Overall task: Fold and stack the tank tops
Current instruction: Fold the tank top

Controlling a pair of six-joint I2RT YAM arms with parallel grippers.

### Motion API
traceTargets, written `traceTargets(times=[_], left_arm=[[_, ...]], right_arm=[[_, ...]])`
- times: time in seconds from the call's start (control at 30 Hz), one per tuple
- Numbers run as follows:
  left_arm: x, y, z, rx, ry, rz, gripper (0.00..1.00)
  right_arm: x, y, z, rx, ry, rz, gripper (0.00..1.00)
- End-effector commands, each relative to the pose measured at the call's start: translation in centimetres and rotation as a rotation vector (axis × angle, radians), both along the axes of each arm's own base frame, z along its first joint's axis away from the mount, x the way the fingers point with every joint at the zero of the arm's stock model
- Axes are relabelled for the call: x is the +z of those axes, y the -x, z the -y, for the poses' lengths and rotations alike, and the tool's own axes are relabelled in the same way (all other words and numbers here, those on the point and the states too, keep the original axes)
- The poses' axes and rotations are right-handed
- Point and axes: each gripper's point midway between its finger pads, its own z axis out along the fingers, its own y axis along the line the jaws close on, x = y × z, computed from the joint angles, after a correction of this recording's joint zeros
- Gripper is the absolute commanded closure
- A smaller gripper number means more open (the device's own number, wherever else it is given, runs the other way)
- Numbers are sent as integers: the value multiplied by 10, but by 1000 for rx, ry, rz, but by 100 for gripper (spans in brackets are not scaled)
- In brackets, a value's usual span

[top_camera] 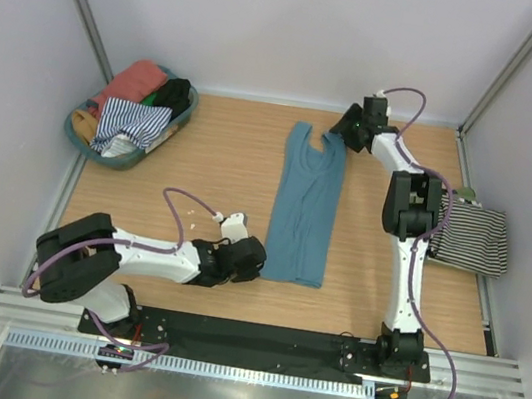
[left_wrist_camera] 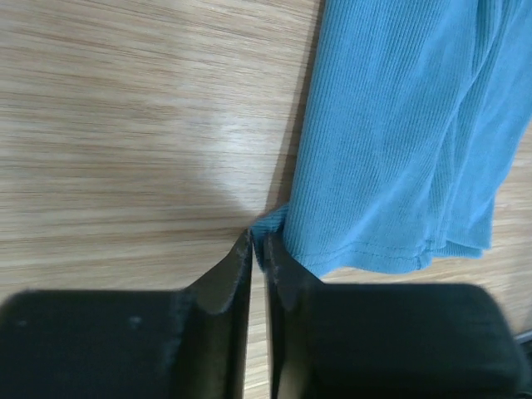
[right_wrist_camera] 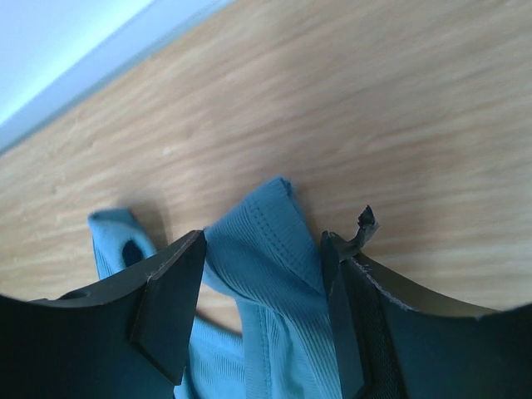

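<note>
Right arm (top_camera: pixel 408 232) crosses the striped tank top (top_camera: pixel 477 238) at the right edge of the desk (top_camera: pixel 223 152) and hides its left part. A small olive scrap (top_camera: pixel 467 194) just behind it is too small to identify. Round teal basket (top_camera: pixel 188 111) in the far left corner holds a heap of cloth in coral, stripes, dark and mustard. The pieces overlap and cannot be told apart one by one. Teal tank top (top_camera: pixel 305 206) lies flat mid-desk, long and narrow, straps toward the far wall, hem toward the arm bases. From above, neither hand's fingertips can be made out; the wrist cameras supply that. Left hand (top_camera: pixel 258 261) sits at the near left hem corner. Its own view shows the fingers (left_wrist_camera: pixel 224 283) drawn almost together, only a slit between them, with the tip of the hem corner (left_wrist_camera: pixel 270 223) nipped at their ends. The rest of the cloth spreads right and is cut off by the frame edge. Right hand (top_camera: pixel 342 134) is at the far right strap. Its own view shows the fingers (right_wrist_camera: pixel 170 307) spread well apart, the strap (right_wrist_camera: pixel 266 249) lying slack between them, clamped by neither. A second strap (right_wrist_camera: pixel 112 229) lies to the left, partly hidden behind the finger there.
</note>
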Motion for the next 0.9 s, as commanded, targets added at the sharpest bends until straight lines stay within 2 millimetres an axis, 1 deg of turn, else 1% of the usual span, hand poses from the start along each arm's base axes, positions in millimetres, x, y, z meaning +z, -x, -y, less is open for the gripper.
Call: traceTargets(times=[0.0,0.03,0.07,0.1,0.13,0.17,0.2,0.23,0.27,0.3,0.37,0.4,0.5,0.53,0.57,0.6,0.63,0.67,0.7,0.73,0.77,0.8,0.83,0.87], left_arm=[[-2,2,-29,48,-95,19,82],[-3,1,-33,60,-102,30,64],[0,-1,-33,66,-100,39,55],[2,-2,-34,70,-96,46,49],[4,-4,-35,73,-101,58,42],[5,-5,-36,73,-111,63,39],[7,-6,-37,72,-119,70,37],[14,-10,-35,79,-119,86,32],[16,-12,-44,83,-164,98,30],[19,-16,-47,94,-178,105,27],[26,-20,-48,81,-174,107,28],[28,-23,-49,88,-165,106,32],[37,-25,-48,74,-135,118,33],[40,-25,-49,77,-133,120,33],[43,-24,-52,78,-135,121,32],[44,-25,-53,68,-136,118,32],[44,-25,-53,60,-132,113,32],[47,-27,-48,46,-111,118,32],[48,-26,-41,2,-88,98,31],[51,-27,-35,-15,-72,96,32],[49,-26,-32,-31,-74,83,32],[53,-25,-23,-64,-59,78,32],[54,-25,-18,-79,-48,74,33],[54,-25,-14,-91,-40,70,34]], right_arm=[[69,9,4,34,29,91,36],[61,21,6,39,41,60,36],[84,28,7,38,40,87,36],[87,36,9,39,43,78,36],[75,54,11,41,49,35,36],[77,64,12,41,53,26,36],[103,76,11,49,43,64,35],[85,97,14,48,46,7,35],[83,110,17,40,50,-18,36],[83,135,19,48,47,-34,35],[80,160,19,52,42,-52,35],[70,184,20,58,43,-81,35],[58,218,19,78,53,-118,35],[53,237,19,95,51,-134,35],[50,247,19,104,54,-144,35],[36,267,20,114,62,-193,40],[40,278,16,133,51,-188,44],[38,289,12,152,48,-197,46],[23,308,12,163,48,-240,47],[26,318,9,174,38,-235,47],[23,327,6,188,32,-244,48],[10,347,4,206,37,-286,49],[7,356,2,205,29,-301,49],[10,365,-2,221,18,-293,49]])
